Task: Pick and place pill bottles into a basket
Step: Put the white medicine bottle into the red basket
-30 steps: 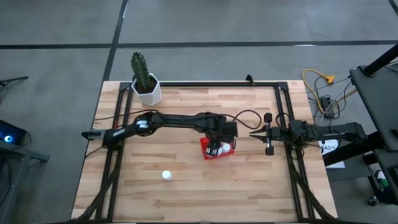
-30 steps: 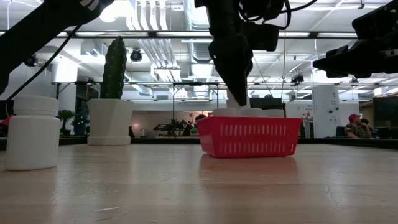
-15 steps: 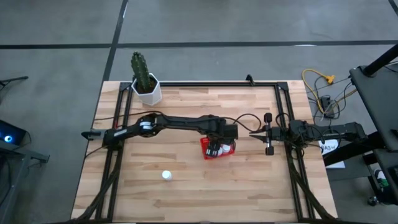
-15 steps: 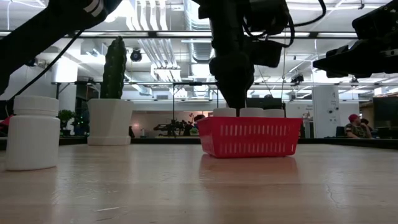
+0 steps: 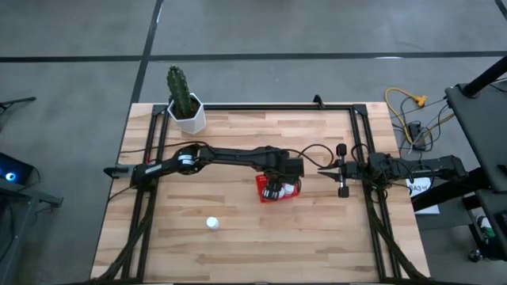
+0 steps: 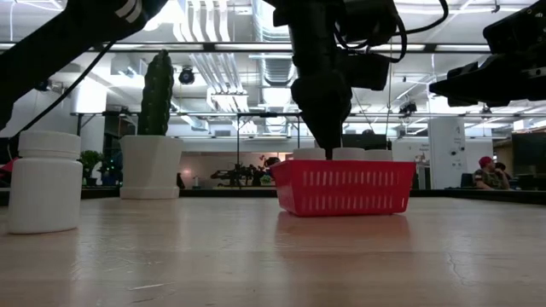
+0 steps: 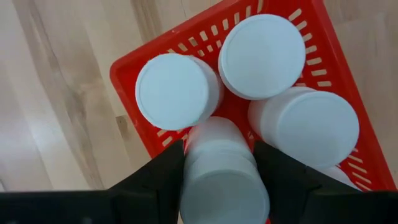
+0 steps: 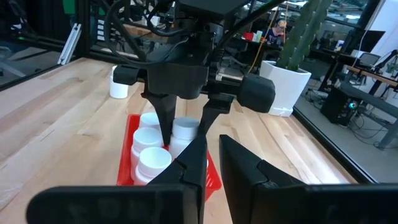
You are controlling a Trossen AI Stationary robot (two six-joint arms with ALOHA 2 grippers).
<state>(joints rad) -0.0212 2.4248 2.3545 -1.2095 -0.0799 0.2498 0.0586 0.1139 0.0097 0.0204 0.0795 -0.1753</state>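
The red basket (image 5: 279, 195) stands near the table's middle and holds several white pill bottles (image 7: 177, 90). My left gripper (image 7: 221, 186) points down into it, shut on one more pill bottle (image 7: 219, 146). The low view shows the fingers (image 6: 327, 147) reaching down to the basket's rim (image 6: 341, 164). One more pill bottle (image 5: 211, 223) stands alone on its base toward the table's near left. My right gripper (image 5: 323, 169) hangs level at the right side, shut and holding nothing. My left gripper pinches the pill bottle between its two fingers (image 7: 158, 177), one on each opposite side of the bottle's upper part (image 8: 185, 129). The fingers come from above, pointing steeply down. The bottle stands about upright, low in the basket among the others; whether it rests on the floor is hidden.
A cactus in a white pot (image 5: 186, 111) stands at the far left corner. A black frame (image 5: 261, 106) runs along the table's far, left and right sides. Bare wood lies between the basket and the lone bottle.
My left gripper has come down with the pill bottle, from above the basket's rim to among the bottles inside it, and has then kept still. Its fingers have stayed shut on the bottle.
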